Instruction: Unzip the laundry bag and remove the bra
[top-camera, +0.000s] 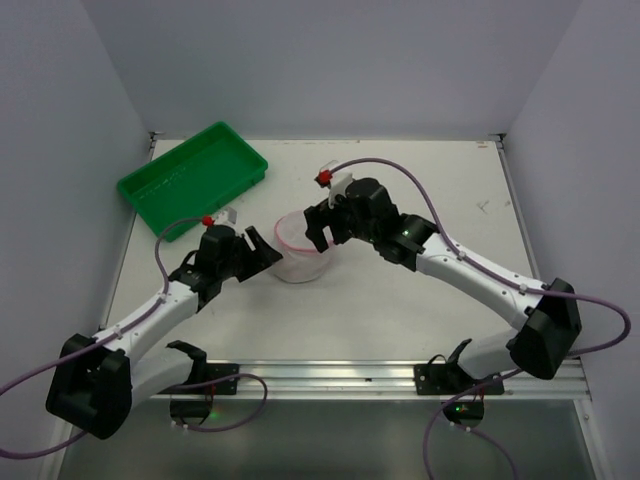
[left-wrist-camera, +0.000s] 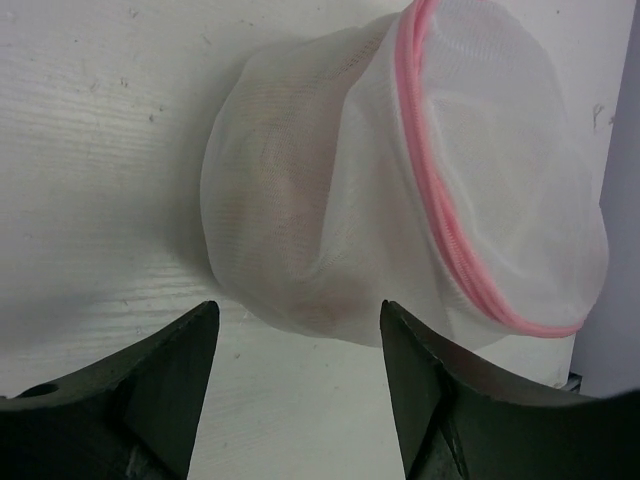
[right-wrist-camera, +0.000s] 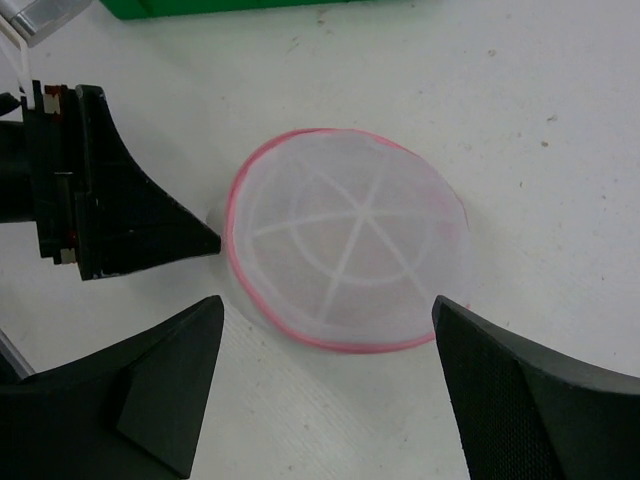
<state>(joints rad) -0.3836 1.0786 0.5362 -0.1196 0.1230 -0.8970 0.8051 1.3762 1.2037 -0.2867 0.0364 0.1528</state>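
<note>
While both sets of jaws stand apart and hold nothing, the laundry bag (left-wrist-camera: 400, 180) lies on the table (top-camera: 380, 310) directly ahead of them.

At the left gripper (left-wrist-camera: 297, 312), the bag sits just beyond the fingertips and slightly to their right. No contact shows in that wrist view. The zipper trim (left-wrist-camera: 440, 220), a pink line, runs away from the fingers along the bag's right side.

At the right gripper (right-wrist-camera: 328, 305), the bag's round face lies ahead of the wide-set fingertips, with its rim a near-full circle. One left finger (right-wrist-camera: 150, 225) points at the rim's left side from just beside it, so the left arm is judged marginally nearer.

The zipper pull cannot be made out in any view.

As to contents, a beige-pink mass, judged to be the bra (left-wrist-camera: 290, 230), shows through the mesh. The bag appears zipped.

Farther off, beyond and left of the left fingers, stands the green tray (top-camera: 190, 175). Nothing shows in it.
</note>
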